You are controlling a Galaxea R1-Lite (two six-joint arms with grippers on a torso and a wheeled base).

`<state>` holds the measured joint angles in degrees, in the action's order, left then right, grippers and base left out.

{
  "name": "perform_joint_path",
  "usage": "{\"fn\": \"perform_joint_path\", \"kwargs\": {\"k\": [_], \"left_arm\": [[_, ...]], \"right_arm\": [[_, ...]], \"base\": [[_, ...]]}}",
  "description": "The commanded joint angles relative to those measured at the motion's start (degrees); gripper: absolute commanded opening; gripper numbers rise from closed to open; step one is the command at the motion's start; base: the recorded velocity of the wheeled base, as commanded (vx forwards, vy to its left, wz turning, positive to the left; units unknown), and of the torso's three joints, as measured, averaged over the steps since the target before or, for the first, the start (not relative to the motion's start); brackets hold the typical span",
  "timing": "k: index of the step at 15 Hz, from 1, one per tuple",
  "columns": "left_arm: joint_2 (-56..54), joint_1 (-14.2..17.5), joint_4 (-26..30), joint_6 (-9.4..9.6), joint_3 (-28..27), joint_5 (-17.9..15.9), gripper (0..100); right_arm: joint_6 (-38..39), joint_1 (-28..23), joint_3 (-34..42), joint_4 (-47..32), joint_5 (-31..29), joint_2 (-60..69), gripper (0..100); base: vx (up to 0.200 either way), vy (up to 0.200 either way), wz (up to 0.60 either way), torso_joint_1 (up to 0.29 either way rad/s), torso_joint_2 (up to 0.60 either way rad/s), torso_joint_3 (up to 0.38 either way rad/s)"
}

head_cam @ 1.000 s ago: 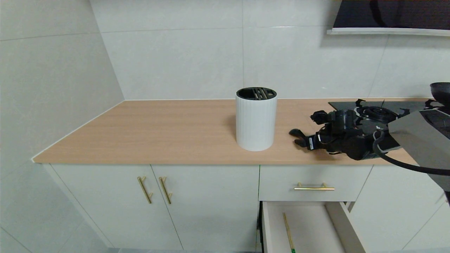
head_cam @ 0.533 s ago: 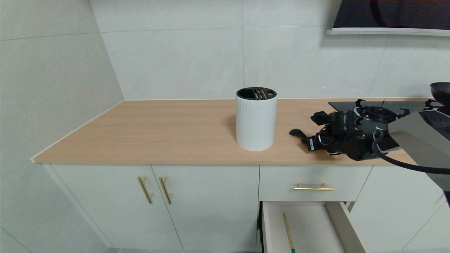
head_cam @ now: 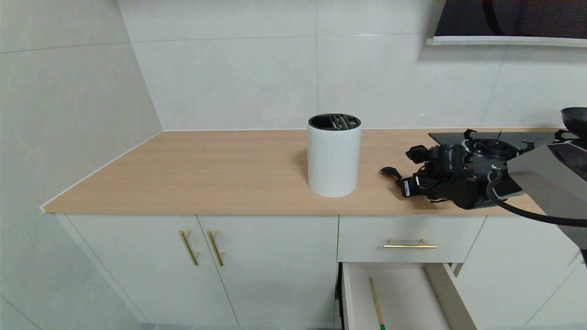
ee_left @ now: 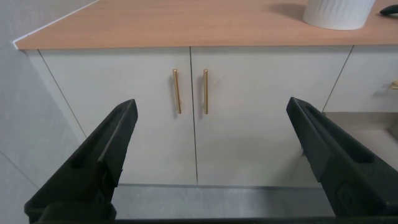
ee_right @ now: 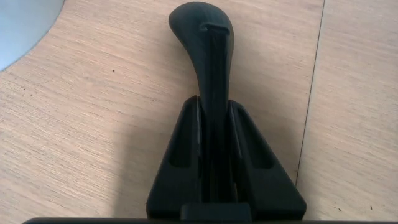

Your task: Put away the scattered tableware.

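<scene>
Jutting beyond the right end effector (ee_right: 213,106), pinched in it: black utensil handle (ee_right: 202,37), near white holder (head_cam: 334,156).

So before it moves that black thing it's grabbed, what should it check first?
1. Right gripper shut on the black utensil: ok.
2. Utensil clear of the white holder: ok.
3. Nothing sticking out of the holder's top: ok.
4. Drawer pulled open, chopsticks inside: ok.
5. Left gripper open, low by the cabinet doors, out of the way: ok.
6. What kind of utensil it is: cannot tell.
</scene>
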<state>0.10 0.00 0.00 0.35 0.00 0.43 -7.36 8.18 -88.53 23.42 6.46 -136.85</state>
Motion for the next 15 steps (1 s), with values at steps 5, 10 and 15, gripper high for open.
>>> {"fn": "perform_joint_path", "kwargs": {"k": [5, 10, 15], "left_arm": [[0.08, 0.00, 0.00, 0.00, 0.00, 0.01, 100], [0.08, 0.00, 0.00, 0.00, 0.00, 0.01, 100], [0.08, 0.00, 0.00, 0.00, 0.00, 0.01, 100]], "right_arm": [[4.02, -0.71, 8.11, -5.22, -0.04, 14.86, 0], [9.74, -0.71, 26.04, -9.53, -2.24, 36.30, 0], [14.04, -0.62, 42.47, -16.04, -3.74, 50.19, 0]], "base": [[0.000, 0.000, 0.00, 0.000, 0.00, 0.000], [0.000, 0.000, 0.00, 0.000, 0.00, 0.000], [0.000, 0.000, 0.00, 0.000, 0.00, 0.000]]}}
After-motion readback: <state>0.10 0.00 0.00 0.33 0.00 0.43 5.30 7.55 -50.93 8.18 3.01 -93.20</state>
